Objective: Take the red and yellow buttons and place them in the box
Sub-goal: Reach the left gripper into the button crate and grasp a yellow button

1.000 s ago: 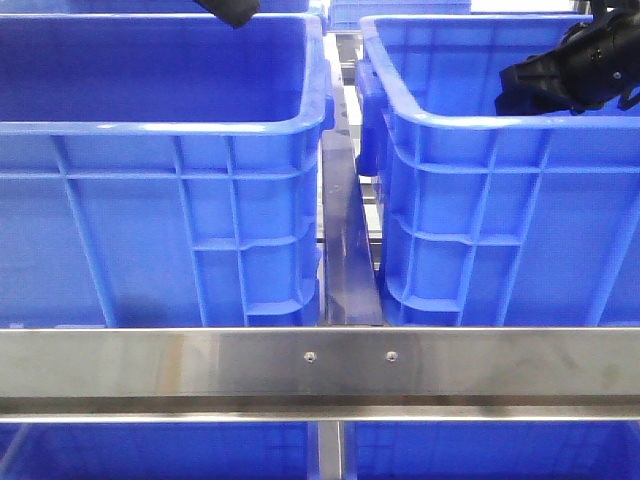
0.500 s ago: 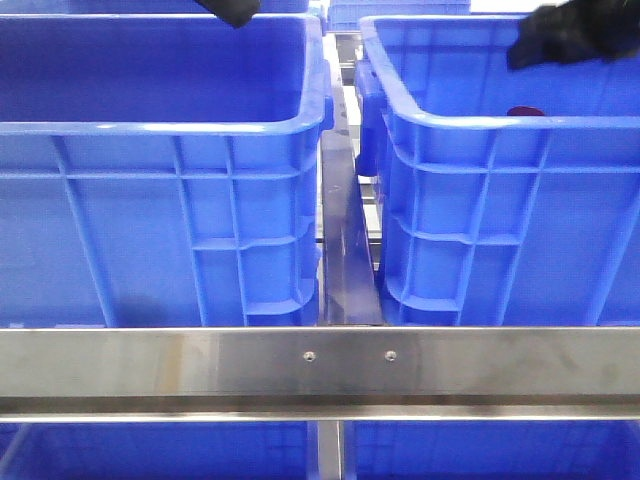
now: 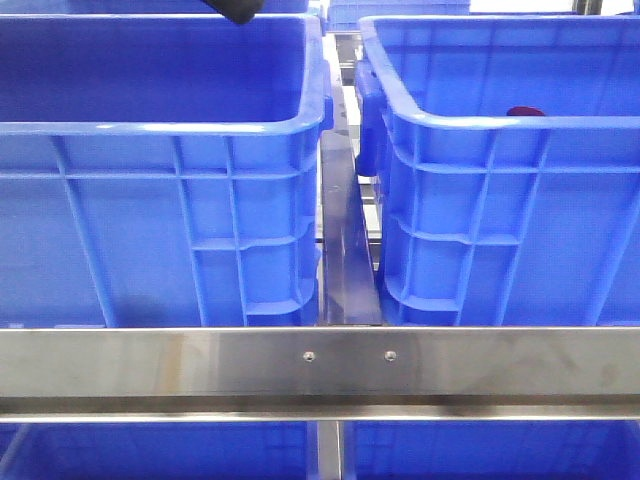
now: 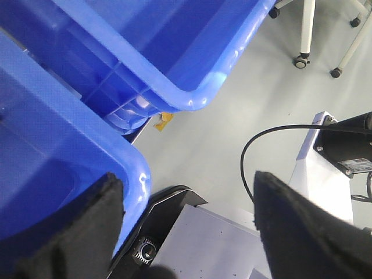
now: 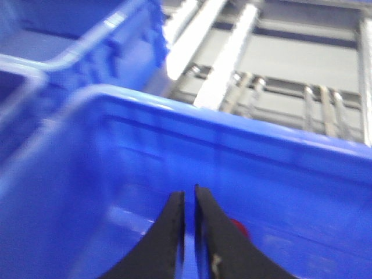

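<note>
Front view: two blue crates side by side on the bench, left crate [image 3: 160, 170] and right crate [image 3: 500, 200], narrow gap between them with a dark metal divider [image 3: 348, 250] running away from the camera. Steel crossbar [image 3: 320, 370] spans the near edge below both

Red button [image 3: 526, 111] sits inside the right crate, only its top edge showing over the near rim, right of centre. In the right wrist view a sliver of the same red button [image 5: 239, 228] shows on the crate floor just behind the fingers. Yellow button not visible in any view

Right gripper [image 5: 189, 200]: fingers almost pressed together, just a thin slit between the tips, nothing between them. It hangs above the inside of the right crate [image 5: 232, 174], roller rails [image 5: 232, 52] visible beyond the far wall. View is blurred. Right arm is out of the front view

Left gripper [image 4: 189, 192]: fingers spread wide, nothing held. It sits over the outer corner of the left crate [image 4: 70, 151], with grey floor [image 4: 244, 99], a black cable [image 4: 279, 139] and chair castors [image 4: 301, 61] beyond. Another blue crate [image 4: 145, 46] lies past that corner. In the front view only a dark tip of the left arm [image 3: 232, 10] shows at the top edge over the left crate's far side
</note>
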Action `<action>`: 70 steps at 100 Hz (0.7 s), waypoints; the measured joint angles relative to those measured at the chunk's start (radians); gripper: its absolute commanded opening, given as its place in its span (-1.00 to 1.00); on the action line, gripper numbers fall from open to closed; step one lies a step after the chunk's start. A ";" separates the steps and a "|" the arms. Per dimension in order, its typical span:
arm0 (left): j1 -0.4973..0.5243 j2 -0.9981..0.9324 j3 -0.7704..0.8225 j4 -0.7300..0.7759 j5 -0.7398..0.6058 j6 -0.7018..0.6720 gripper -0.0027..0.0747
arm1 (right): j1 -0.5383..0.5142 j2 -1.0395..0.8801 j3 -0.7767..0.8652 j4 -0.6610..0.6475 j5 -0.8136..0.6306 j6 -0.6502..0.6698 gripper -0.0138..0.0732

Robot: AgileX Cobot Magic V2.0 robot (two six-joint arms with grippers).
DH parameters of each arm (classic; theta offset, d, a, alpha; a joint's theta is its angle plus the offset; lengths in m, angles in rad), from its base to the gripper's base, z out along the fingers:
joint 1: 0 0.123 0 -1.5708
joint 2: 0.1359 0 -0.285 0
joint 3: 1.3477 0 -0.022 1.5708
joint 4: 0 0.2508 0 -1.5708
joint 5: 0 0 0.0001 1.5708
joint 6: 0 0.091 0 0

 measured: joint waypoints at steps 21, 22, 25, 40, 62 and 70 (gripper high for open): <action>0.049 0.000 -0.004 0.026 0.002 0.000 0.21 | 0.001 -0.142 0.072 -0.007 0.166 0.035 -0.55; 0.053 0.000 -0.004 0.033 0.002 0.000 0.21 | 0.001 -0.145 0.075 -0.009 0.173 0.039 -0.55; 0.071 0.000 -0.008 0.051 0.002 -0.007 0.21 | 0.001 -0.157 0.079 -0.008 0.185 0.046 -0.55; 0.180 0.000 -0.012 0.174 -0.044 -0.126 0.21 | 0.002 -0.183 0.086 -0.011 0.212 0.078 -0.55; 0.234 0.046 -0.017 0.367 -0.152 -0.396 0.21 | 0.002 -0.183 0.086 -0.011 0.212 0.086 -0.55; 0.234 0.078 -0.017 0.424 -0.158 -0.452 0.21 | 0.002 -0.183 0.086 -0.011 0.212 0.086 -0.55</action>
